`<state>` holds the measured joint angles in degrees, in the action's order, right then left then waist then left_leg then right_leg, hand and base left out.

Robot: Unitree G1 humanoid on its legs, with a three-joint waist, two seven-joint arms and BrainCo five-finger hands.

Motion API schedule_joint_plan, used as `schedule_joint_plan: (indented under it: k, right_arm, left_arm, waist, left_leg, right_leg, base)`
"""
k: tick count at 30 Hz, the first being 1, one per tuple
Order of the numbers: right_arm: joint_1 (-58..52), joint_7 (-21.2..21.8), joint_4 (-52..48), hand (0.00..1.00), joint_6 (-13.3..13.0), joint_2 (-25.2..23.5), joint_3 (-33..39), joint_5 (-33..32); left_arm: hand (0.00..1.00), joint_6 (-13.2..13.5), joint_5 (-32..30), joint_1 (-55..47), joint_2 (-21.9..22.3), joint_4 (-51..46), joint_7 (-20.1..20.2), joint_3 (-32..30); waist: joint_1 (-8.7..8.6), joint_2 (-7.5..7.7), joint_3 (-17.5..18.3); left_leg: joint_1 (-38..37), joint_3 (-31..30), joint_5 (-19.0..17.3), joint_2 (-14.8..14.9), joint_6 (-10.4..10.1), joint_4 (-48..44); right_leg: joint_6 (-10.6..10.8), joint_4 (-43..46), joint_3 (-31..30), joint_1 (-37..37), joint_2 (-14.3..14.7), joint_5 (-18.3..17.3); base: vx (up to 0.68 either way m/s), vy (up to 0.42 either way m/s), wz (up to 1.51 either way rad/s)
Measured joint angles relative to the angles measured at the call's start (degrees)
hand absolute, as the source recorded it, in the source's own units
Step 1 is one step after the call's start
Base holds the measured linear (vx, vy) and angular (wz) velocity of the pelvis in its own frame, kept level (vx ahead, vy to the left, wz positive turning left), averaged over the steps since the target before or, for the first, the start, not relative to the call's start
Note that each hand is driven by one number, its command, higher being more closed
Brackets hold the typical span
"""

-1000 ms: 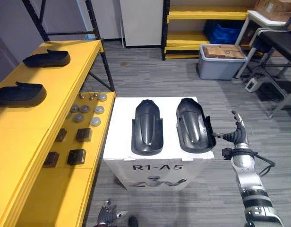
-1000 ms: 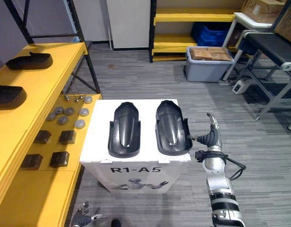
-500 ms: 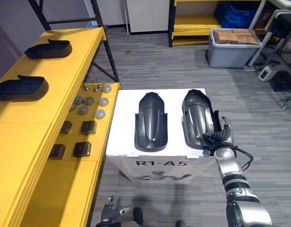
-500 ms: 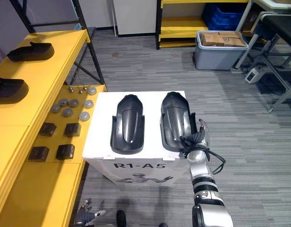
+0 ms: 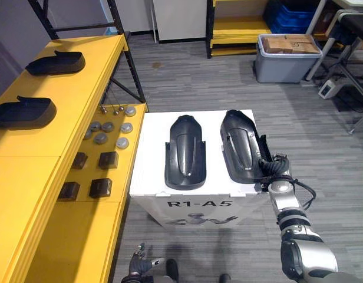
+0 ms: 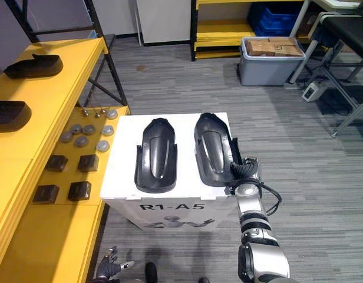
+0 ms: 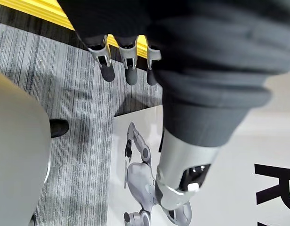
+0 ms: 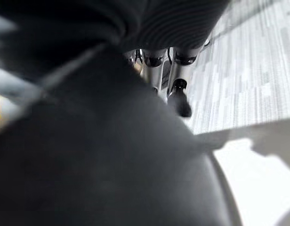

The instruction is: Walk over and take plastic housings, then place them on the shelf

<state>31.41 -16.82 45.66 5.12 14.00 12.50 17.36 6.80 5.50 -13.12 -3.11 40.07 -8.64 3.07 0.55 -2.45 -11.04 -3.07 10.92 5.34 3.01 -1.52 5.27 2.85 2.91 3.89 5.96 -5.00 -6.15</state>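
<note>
- We see two black plastic housings lying side by side on top of a white box [image 5: 149, 162]: the left housing [image 5: 184, 154] mid-top, the right housing [image 5: 239, 147] close to the box's right edge
- The right hand [image 5: 271, 173] is at the box's near right corner, against the right housing's outer rim; we cannot tell whether it grips or only touches
- The left hand [image 5: 138, 266] hangs low by the box front, fingers [image 7: 128, 59] straight and loose, holding nothing
- A bare white strip runs along the box's left edge, which sits just beside the yellow shelf [image 5: 46, 159]
- The grey floor [image 5: 187, 76] is open to the right of the box and beyond it
- On the shelf top lie a far shelf housing [image 5: 55, 62] and a near shelf housing [image 5: 22, 112], apart from each other
- On the lower level next to the box are round grey discs [image 5: 108, 127] and small black blocks [image 5: 90, 174]
- A black shelf post [image 5: 127, 56] stands off the box's far left corner
- On the far side there is a grey bin [image 5: 287, 66] holding a cardboard box [image 5: 287, 44], with a yellow rack [image 5: 234, 28] just beside it
</note>
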Motion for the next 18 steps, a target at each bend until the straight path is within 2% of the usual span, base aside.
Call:
schedule_joint_plan:
  k: [3,9,11,14,18]
  right_arm:
    - [-5.2,1.2,-8.5,1.0,0.5,-1.3,-1.3,0.9]
    - [-14.8,0.8,-27.2,1.0,0.8,-4.7,0.0,5.7]
    - [-17.2,-1.2,-33.1,1.0,0.8,-5.5,1.4,6.8]
    - [-18.9,-2.7,-38.7,1.0,0.6,-6.1,2.8,7.3]
    - [-21.8,-4.7,-46.9,1.0,-0.2,-7.5,3.2,7.7]
  left_arm:
    - [0.0,-0.6,0.0,0.0,0.1,-0.3,0.0,-0.4]
    - [0.0,-0.9,0.0,-0.3,0.6,-4.7,-0.1,-4.7]
    - [0.0,-0.9,-0.1,-0.4,0.6,-8.1,-0.2,-6.5]
    - [0.0,-0.8,-0.1,-1.2,0.7,-13.2,-0.6,-8.0]
    - [0.0,-0.5,0.0,-2.5,2.8,-25.7,-2.3,-12.9]
  waist:
    - [0.21,0.07,0.0]
    - [-0.01,0.12,0.0]
    - [-0.83,0.16,0.0]
    - [-1.12,0.36,0.2]
    - [-1.5,0.48,0.3]
  left_leg:
    - [-0.1,0.0,-0.2,0.1,-0.2,0.0]
    - [-0.1,-0.6,-0.2,0.0,-0.2,-0.2]
    - [-0.1,-1.4,-0.2,0.0,-0.2,-0.3]
    - [-0.1,-1.4,-0.2,0.1,-0.2,-0.3]
    - [-0.1,-1.5,-0.2,0.1,-0.2,-0.3]
  right_leg:
    - [0.0,0.0,-0.1,0.1,0.1,0.0]
    - [0.1,0.1,0.1,0.2,0.0,0.1]
    - [0.2,0.7,0.2,0.2,0.0,0.2]
    - [0.2,0.6,0.1,0.1,0.0,0.2]
    - [0.4,0.6,0.0,0.1,0.0,0.4]
  base:
    - [0.0,0.0,0.0]
    - [0.0,-0.001,0.03]
    - [-0.02,-0.005,0.1]
    - [-0.02,0.001,0.0]
    - [-0.05,0.0,-0.01]
